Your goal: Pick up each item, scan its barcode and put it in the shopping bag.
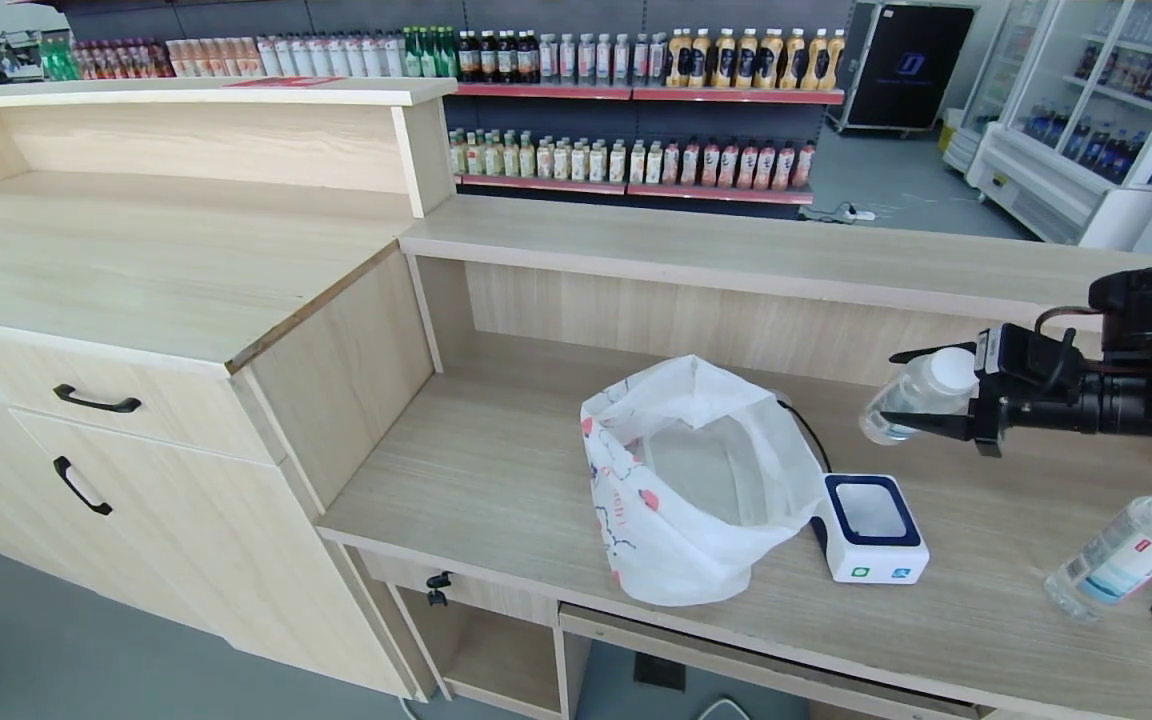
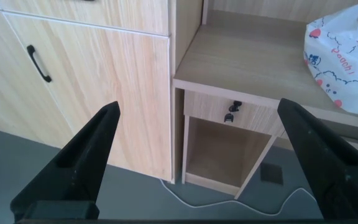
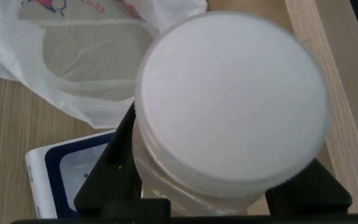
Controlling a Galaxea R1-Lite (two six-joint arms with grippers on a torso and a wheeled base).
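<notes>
Our right fingers [image 1: 941, 426] are clenched around a clear bottle [image 1: 904, 402] with a white cap. The bottle lies on its side in the air, above the worktop [image 1: 496, 470]. It hangs near the little white scanner [image 1: 874, 527], a bit behind it. We think it is held sideways like this so the scanner's window can read its barcode.

The shopping bag [image 1: 696, 480] stands right beside the scanner and touches it. Its mouth is wide open, so we think a bottle can drop in with ease. A second bottle [image 1: 1126, 550] stands on the worktop on the far side of the scanner, well apart from the bag, and it looks to be waiting its turn.

Our left fingers [image 2: 79, 168] are spread apart and hold nothing. They hang low in front of the cupboard [image 2: 86, 81].

The worktop is pale wood with a raised ledge behind it. Beyond it are shelves [image 1: 636, 92] full of drinks and glass fridges [image 1: 1086, 120].
</notes>
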